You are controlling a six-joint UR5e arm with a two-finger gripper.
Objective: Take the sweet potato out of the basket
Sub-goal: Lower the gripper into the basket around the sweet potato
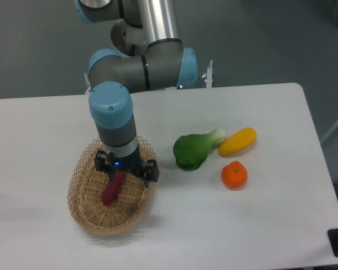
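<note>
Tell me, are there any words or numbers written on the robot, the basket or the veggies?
None: no words, numbers or signs can be read anywhere in this picture.
The tool above the sweet potato shows only a small blue light.
The basket, the green vegetable and the orange carry no labels.
</note>
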